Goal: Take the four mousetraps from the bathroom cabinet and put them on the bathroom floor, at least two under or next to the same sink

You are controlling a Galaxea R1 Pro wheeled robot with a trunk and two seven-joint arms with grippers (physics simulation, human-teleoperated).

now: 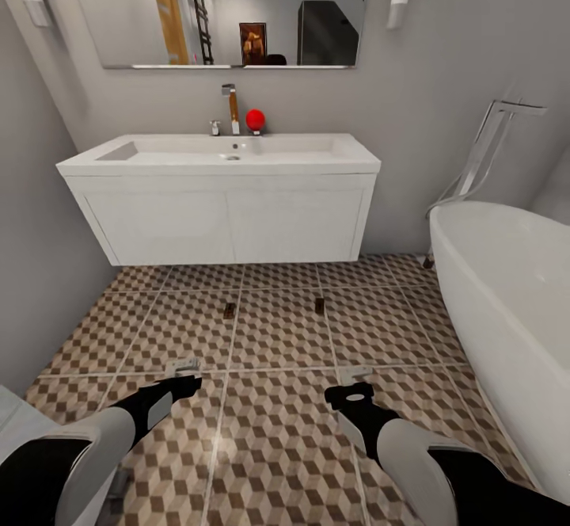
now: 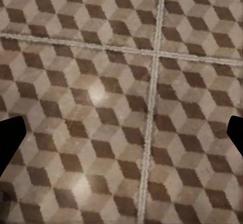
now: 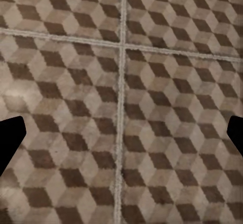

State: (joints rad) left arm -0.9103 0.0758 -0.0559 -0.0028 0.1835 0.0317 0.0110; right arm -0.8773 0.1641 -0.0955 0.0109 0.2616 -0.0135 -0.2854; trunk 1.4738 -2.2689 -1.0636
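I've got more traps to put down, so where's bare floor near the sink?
Bare tiles lie between the two mousetraps, and left of them toward the wall. The floor between the left gripper and right gripper is free. It narrows beside the bathtub.

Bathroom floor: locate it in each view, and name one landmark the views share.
Head view: the bathroom floor spans the lower half, from under the sink across to the bathtub.
Left wrist view: cube-patterned tiles, seen close.
Right wrist view: the same tiles, seen close.
Shared landmark: crossing grey grout lines.
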